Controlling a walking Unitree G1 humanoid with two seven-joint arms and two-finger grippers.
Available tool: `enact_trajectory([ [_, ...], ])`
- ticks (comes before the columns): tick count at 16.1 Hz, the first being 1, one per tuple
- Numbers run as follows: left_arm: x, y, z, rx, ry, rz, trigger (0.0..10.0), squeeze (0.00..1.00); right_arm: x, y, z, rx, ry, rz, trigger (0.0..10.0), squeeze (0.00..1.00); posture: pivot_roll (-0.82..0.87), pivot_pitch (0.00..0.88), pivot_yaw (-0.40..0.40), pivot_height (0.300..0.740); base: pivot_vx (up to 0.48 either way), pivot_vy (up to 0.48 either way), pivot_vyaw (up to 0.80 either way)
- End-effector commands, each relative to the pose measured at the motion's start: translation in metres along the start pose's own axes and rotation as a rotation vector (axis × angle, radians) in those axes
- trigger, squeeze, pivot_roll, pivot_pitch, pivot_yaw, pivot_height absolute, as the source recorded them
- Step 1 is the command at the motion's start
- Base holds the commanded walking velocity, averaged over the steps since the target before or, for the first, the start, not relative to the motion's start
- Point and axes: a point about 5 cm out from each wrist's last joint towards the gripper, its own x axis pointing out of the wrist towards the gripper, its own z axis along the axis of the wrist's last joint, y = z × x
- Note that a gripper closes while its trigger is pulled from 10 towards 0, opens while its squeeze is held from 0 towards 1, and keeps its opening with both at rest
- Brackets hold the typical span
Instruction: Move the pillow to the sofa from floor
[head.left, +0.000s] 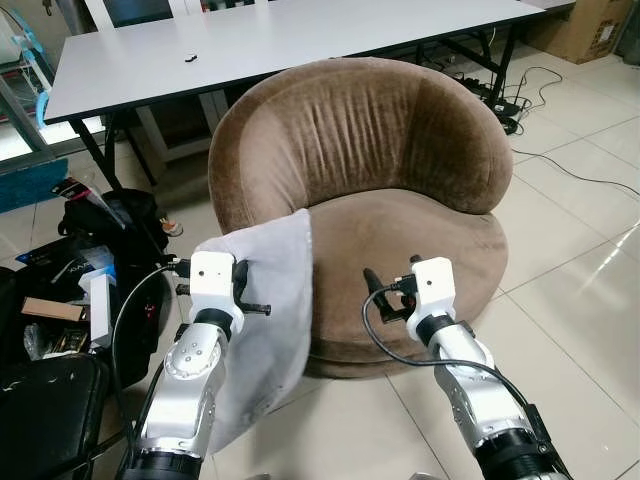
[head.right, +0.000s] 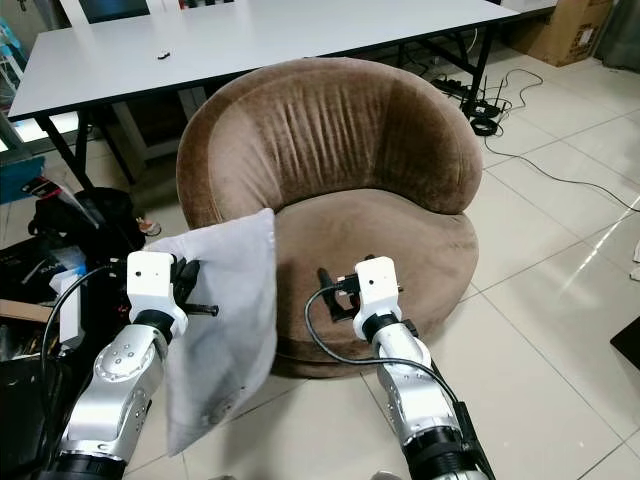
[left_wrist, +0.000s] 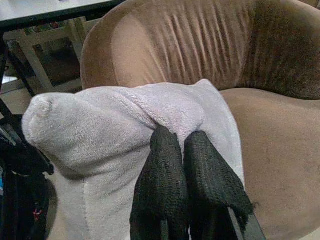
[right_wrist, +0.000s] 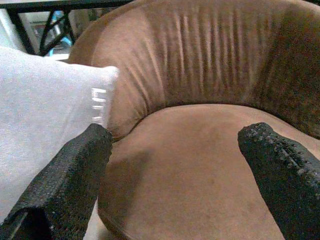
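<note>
The left tool (left_wrist: 182, 145), clamped on the pillow (head.left: 268, 320), leaves its top edge in view at the sofa (head.left: 400, 230) rim; the right tool (right_wrist: 175, 165) gapes over the bare seat.

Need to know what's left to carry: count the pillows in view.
1. The grey pillow hangs from the shut left pincer beside the brown sofa's front left edge. Others could be hidden behind the sofa.
</note>
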Motion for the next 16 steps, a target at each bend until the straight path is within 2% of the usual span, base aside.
enact_trajectory([
  [1,0.0065,-0.0001,0.0156,0.021,-0.069,-0.004,10.0,0.00,0.0017,-0.0024,0.0016,-0.002,-0.008,-0.015,10.0,0.00,-0.11,0.000,0.088,0.740,0.000,0.000,0.00],
  [3,0.0080,0.0013,0.0167,0.005,-0.064,-0.014,10.0,0.00,0.0014,-0.0015,0.0020,-0.003,-0.012,-0.006,10.0,0.00,-0.11,0.000,0.089,0.740,0.000,0.000,0.00],
  [14,0.0061,0.0017,0.0131,0.006,-0.025,-0.043,10.0,0.00,-0.0011,0.0044,-0.0020,-0.010,-0.006,0.034,10.0,0.00,-0.11,0.000,0.085,0.740,0.463,0.000,0.00],
  [16,0.0053,-0.0010,0.0112,0.016,-0.018,-0.045,10.0,0.00,-0.0008,0.0044,-0.0036,-0.015,0.002,0.035,10.0,0.00,-0.11,0.000,0.085,0.740,0.000,0.000,0.00],
])
